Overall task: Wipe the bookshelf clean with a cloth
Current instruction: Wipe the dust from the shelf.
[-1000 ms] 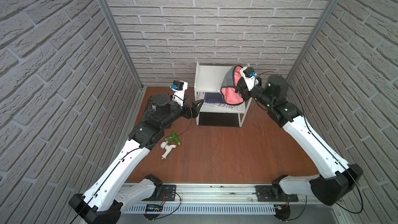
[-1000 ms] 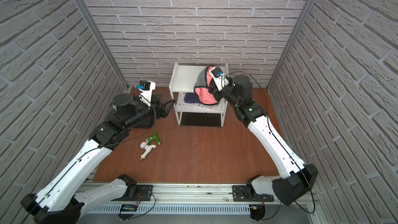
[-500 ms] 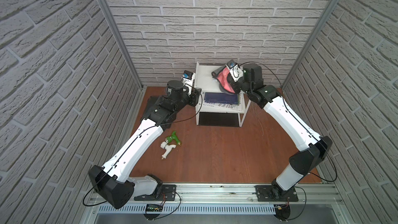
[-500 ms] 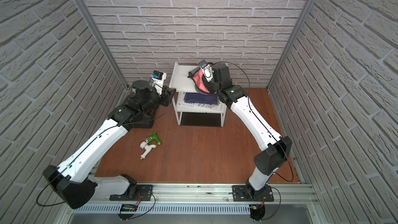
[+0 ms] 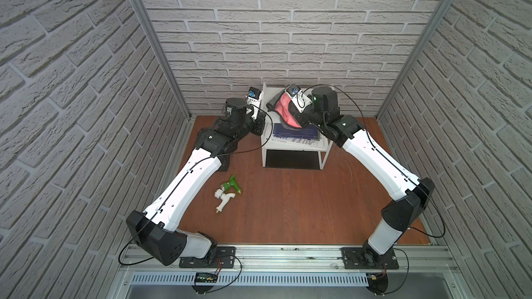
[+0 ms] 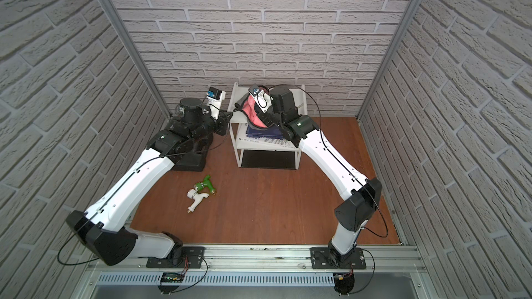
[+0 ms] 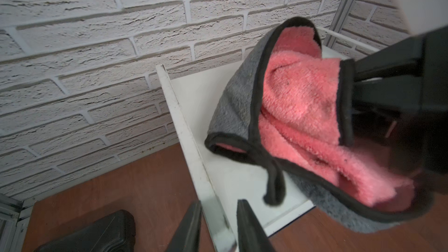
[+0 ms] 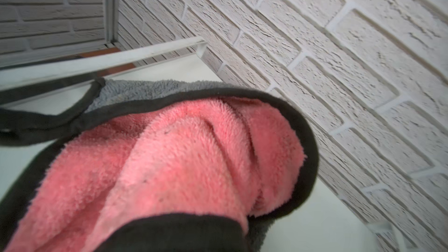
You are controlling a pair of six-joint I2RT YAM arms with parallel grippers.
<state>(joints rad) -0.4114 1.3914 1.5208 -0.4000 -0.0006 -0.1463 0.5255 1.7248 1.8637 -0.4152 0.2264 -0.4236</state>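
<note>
Clenched on cloth [image 8: 181,161]: right gripper [image 7: 363,86], fingertips buried in pink-grey folds and unseen. Bundle hangs ahead of and below that gripper, over top board of bookshelf [image 7: 184,127]; contact with board unclear. Jaws of left gripper [image 7: 219,203] sit close astride bookshelf side rail; actual pinch not discernible, finger bases cut off. Beside it black case [image 7: 97,233], cropped.

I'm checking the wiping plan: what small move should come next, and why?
Probably close the left gripper onto the bookshelf rail its fingers straddle, to steady it: the right gripper holds the cloth bunched over the top board, ready to wipe.
</note>
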